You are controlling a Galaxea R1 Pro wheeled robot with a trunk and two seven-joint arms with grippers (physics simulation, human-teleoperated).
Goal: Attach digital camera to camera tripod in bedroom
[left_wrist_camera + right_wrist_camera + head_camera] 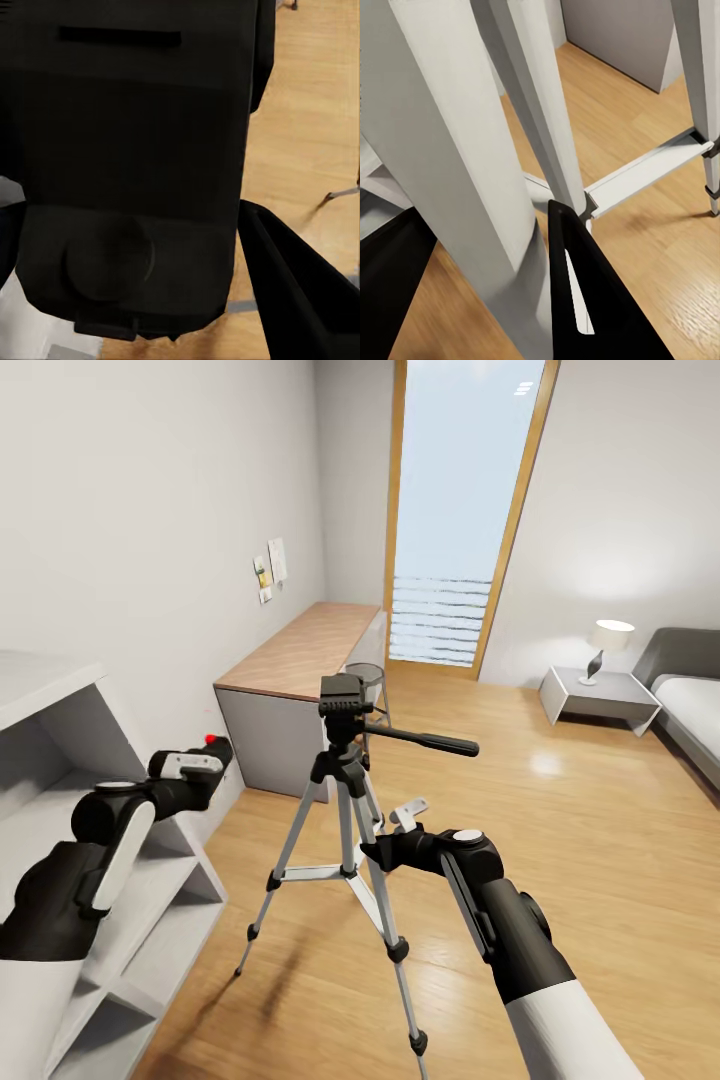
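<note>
We hold small black boxy digital camera (127, 172) clamped in left gripper (205, 755): rigid, light, slippery; keep side grip. Right gripper (400, 830) straddles silver-legged tripod (345, 800) leg; closure unclear.

My arms are glossy black with white forearm sleeves and white side panels; each tool, left tool (205, 752) and right tool (398, 822), carries a white clip

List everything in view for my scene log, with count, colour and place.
camera tripod: one, silver legs, black head, mid floor.
digital camera: one, black, in left gripper.
desk: one, wood top, grey front, left wall.
shelf: one, grey, near left.
window: one, wood frame, far wall.
lamp: one, white, on nightstand.
bed: one, grey, right.
left gripper: black, holding camera.
right gripper: black, around a tripod leg.
</note>
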